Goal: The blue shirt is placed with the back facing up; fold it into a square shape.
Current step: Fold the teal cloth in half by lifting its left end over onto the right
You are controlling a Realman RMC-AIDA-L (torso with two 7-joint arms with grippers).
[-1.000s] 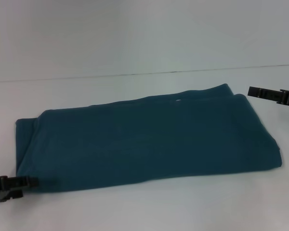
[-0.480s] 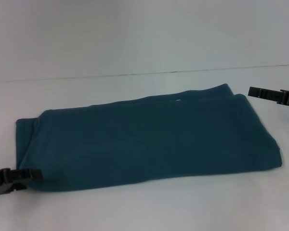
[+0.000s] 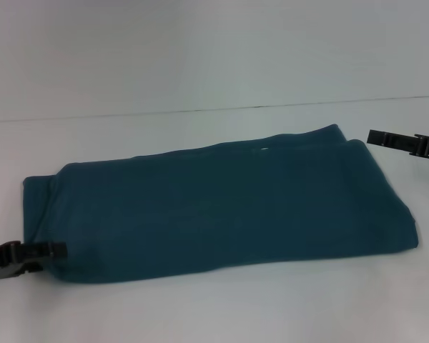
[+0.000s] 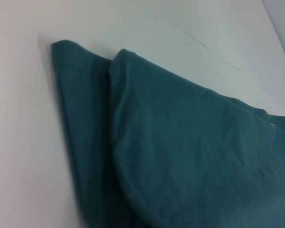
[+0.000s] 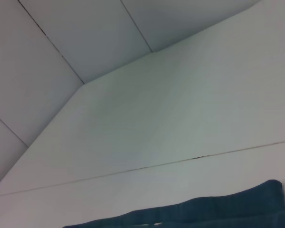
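Observation:
The blue shirt (image 3: 214, 207) lies folded into a long band across the white table, plain side up, with no lettering showing. My left gripper (image 3: 51, 254) is at the shirt's near left corner, its tip reaching the fabric edge. The left wrist view shows that layered left end of the shirt (image 4: 180, 156) close up. My right gripper (image 3: 377, 137) hovers just off the shirt's far right corner, apart from the cloth. The right wrist view shows only a strip of the shirt's far edge (image 5: 218, 211).
The white table (image 3: 200, 314) extends all around the shirt. A thin dark seam (image 3: 200, 111) runs across the surface behind the shirt, and it also shows in the right wrist view (image 5: 180, 161).
My left gripper has moved up and to the right, from beside the shirt's near left corner onto its edge. The shirt and the right gripper have not moved.

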